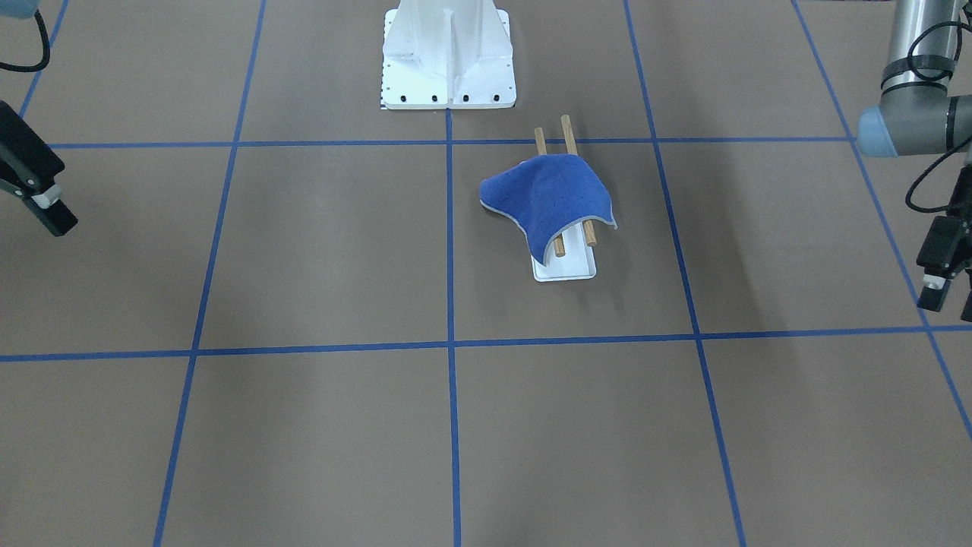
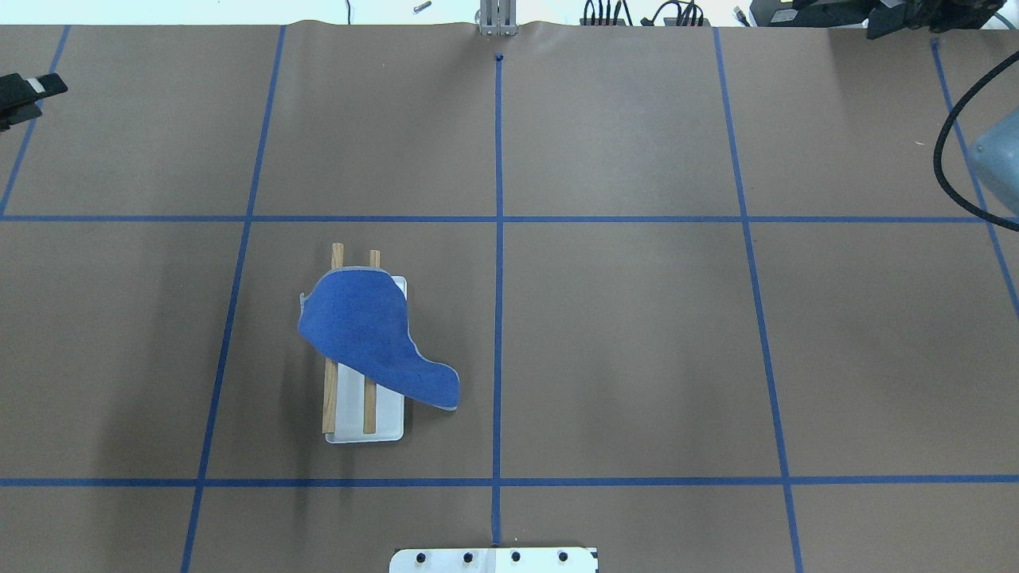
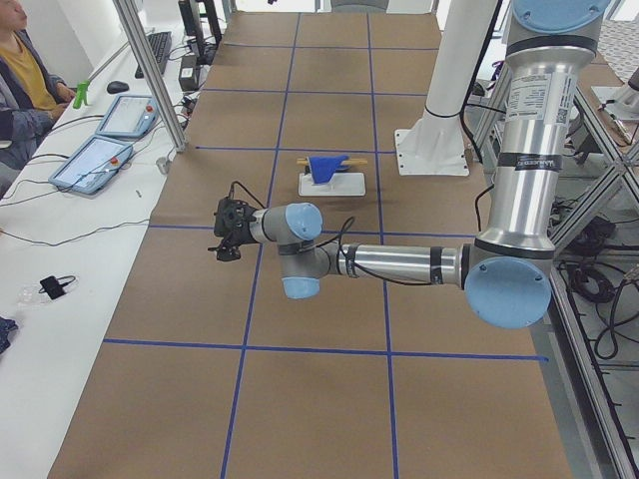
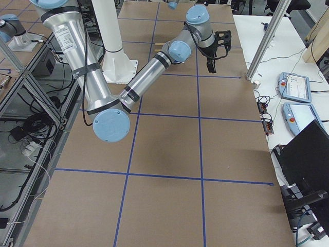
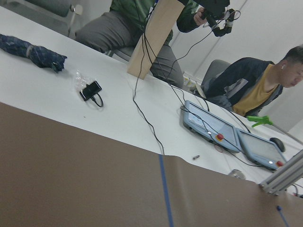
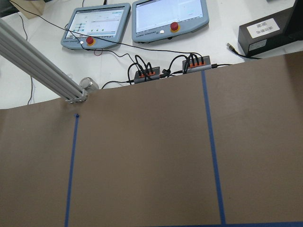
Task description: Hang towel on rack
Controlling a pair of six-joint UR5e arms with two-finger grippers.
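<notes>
i'm hanging my left gripper and right gripper out at the tabletop edges, and both are open. the towel is sitting well away between them, draped askew over the rack, one corner trailing sideways. i'm judging it hung; any tidying means lifting that corner gently, not dragging the rack.

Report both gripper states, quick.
Left gripper: open, holding nothing.
Right gripper: open, holding nothing.
</notes>
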